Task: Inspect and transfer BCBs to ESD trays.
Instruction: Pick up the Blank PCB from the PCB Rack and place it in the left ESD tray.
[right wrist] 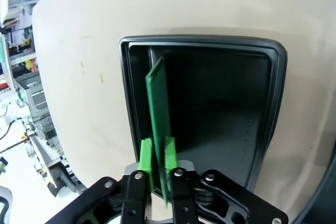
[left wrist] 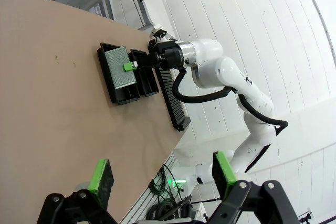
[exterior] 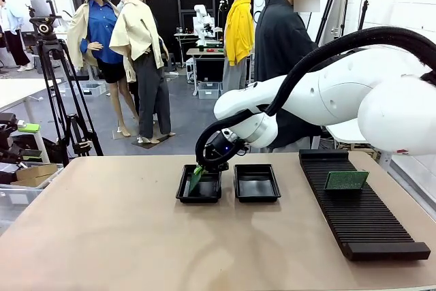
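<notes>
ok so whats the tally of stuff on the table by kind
green boards: 2
black trays: 2
ribbed rack: 1
total: 5

Bright even indoor light, soft faint shadows, sharp front view, wide-angle bending at wrist-view edges

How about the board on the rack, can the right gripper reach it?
Probably not yet: the right gripper is shut on a BCB in the left ESD tray. The board on the rack sits uncovered, its way otherwise free.
</notes>
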Controlling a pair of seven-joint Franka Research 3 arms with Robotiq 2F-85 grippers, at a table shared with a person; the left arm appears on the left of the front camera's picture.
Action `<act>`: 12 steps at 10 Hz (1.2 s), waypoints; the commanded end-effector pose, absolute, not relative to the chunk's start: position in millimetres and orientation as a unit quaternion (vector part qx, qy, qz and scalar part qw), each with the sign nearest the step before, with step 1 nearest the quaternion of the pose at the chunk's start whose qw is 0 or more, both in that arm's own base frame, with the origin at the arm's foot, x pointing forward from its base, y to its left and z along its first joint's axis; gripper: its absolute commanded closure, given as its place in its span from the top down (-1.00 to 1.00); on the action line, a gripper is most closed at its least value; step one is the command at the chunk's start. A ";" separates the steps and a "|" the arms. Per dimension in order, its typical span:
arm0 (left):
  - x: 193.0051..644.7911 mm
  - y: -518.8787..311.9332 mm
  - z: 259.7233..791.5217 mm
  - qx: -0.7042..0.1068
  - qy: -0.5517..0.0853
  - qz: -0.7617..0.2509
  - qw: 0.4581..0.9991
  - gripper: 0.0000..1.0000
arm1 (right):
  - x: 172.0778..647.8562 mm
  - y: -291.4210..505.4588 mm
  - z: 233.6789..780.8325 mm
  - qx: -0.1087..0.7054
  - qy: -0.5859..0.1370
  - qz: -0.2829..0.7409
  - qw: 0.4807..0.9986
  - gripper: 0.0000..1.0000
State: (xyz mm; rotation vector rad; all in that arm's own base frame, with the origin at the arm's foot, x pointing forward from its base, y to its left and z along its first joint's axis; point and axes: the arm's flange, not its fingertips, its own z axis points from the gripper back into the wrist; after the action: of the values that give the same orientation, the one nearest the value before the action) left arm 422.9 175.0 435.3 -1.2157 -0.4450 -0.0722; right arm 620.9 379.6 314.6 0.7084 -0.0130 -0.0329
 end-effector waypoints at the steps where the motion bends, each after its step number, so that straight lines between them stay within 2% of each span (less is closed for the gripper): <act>1: 421.6 176.0 438.6 -0.571 -0.207 -0.031 0.794 1.00 | 617.0 385.4 329.3 0.325 0.009 -0.024 0.946 -0.10; 3: 421.6 176.0 438.6 -0.571 -0.207 -0.031 0.794 1.00 | 607.6 390.9 345.4 0.296 0.010 -0.031 0.955 0.68; 4: 421.6 176.0 438.6 -0.571 -0.207 -0.031 0.794 1.00 | 601.2 393.2 356.1 0.276 0.006 -0.036 0.960 1.00; 10: 421.6 176.0 438.6 -0.571 -0.207 -0.031 0.794 1.00 | 576.3 404.6 393.8 0.161 0.017 -0.073 0.984 1.00; 12: 421.6 176.0 438.6 -0.571 -0.207 -0.031 0.794 1.00 | 579.9 400.4 389.5 0.188 0.017 -0.063 0.980 1.00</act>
State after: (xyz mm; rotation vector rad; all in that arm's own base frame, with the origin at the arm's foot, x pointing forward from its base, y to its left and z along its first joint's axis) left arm 422.9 175.0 435.3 -1.2157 -0.4451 -0.0722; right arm 576.5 403.5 389.6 0.3575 0.0435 -0.1255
